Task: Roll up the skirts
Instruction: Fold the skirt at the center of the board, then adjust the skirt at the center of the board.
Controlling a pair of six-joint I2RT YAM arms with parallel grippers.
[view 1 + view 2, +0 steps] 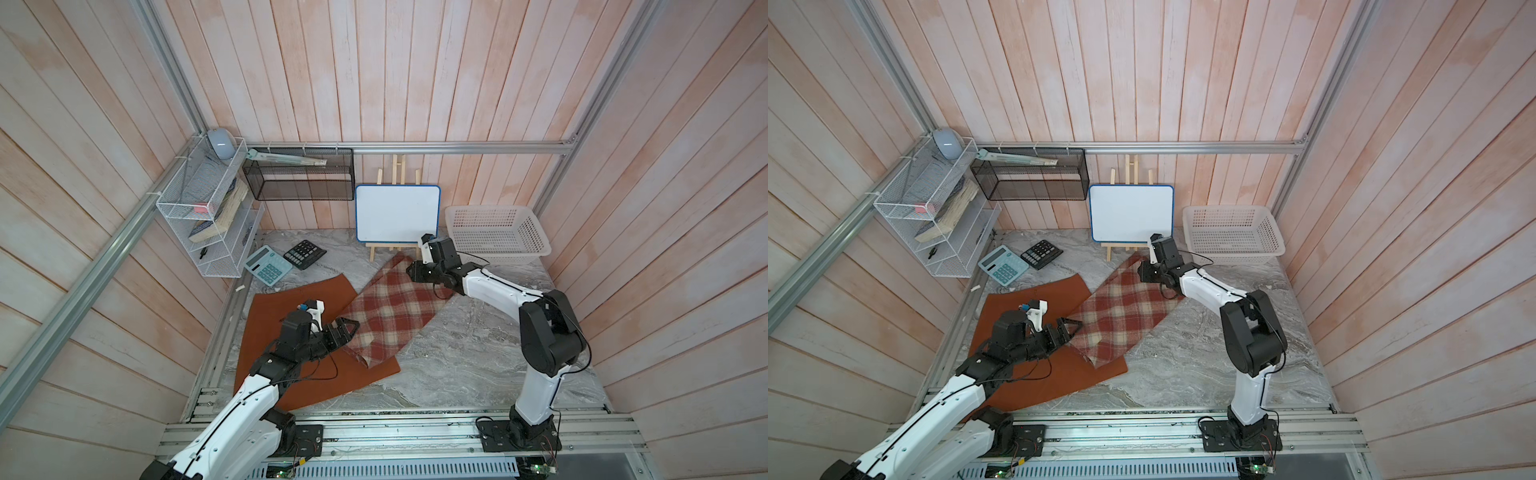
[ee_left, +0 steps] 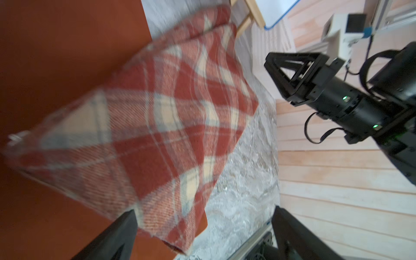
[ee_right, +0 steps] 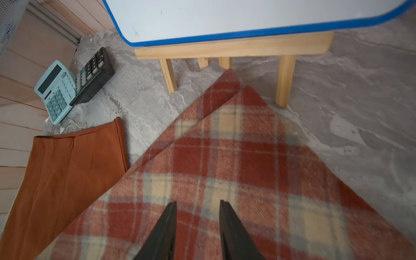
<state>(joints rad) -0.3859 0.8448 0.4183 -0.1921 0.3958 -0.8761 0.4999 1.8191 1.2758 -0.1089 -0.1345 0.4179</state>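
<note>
Plaid skirt (image 1: 390, 316) lies unrolled, diagonal at mid-frame in both top views. Its lower corner overlaps the orange skirt (image 1: 286, 299), which is spread to its left on the worktop (image 1: 478, 357). I see the left gripper (image 1: 347, 328) fingers wide apart at the plaid's left edge. Right gripper (image 3: 197, 202) fingers are apart over its upper end, gripping nothing.

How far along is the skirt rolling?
Done: nothing rolled. The plaid skirt lies flat, its near end over the orange skirt, also flat. In hand: nothing gripped; left gripper open beside the plaid's near end, right gripper open above its far end. Left: roll both.
</note>
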